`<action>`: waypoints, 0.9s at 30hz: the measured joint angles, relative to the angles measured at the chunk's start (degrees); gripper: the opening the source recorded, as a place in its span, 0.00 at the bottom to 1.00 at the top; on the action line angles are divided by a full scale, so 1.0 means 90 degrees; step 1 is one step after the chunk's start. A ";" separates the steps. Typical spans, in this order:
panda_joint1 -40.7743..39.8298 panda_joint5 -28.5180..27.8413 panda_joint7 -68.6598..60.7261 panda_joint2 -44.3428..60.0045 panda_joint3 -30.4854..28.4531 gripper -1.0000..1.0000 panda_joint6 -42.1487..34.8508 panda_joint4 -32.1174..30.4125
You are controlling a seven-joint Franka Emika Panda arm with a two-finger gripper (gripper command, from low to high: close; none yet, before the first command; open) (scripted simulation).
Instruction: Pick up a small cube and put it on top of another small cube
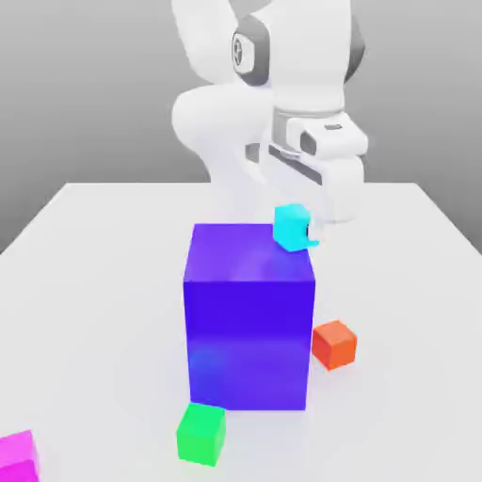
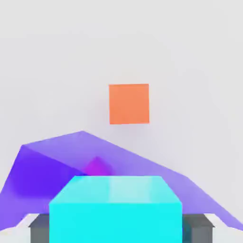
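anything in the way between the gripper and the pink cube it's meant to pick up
Yes. The gripper is already shut on the cyan cube, so it is occupied. The big purple block also stands between it and the magenta cube, which sits on the table near the green cube.
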 joint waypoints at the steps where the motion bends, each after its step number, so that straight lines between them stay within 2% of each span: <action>1: 0.0000 0.0000 0.0000 0.0000 0.0000 1.00 0.0000 0.0000; 3: 0.0001 -0.0003 -0.0002 0.0001 -0.0001 1.00 0.0016 -0.0003; 8: 0.0058 0.0164 0.0013 -0.0491 0.0151 1.00 -0.1118 0.0649; 9: -0.0008 0.0192 0.0105 -0.0372 0.0133 1.00 -0.1122 0.0773; 20: -0.0820 0.0453 0.1458 0.1951 -0.0570 1.00 -0.0044 0.2043; 27: -0.1230 0.0935 0.2067 0.3564 -0.1187 1.00 0.0770 0.2831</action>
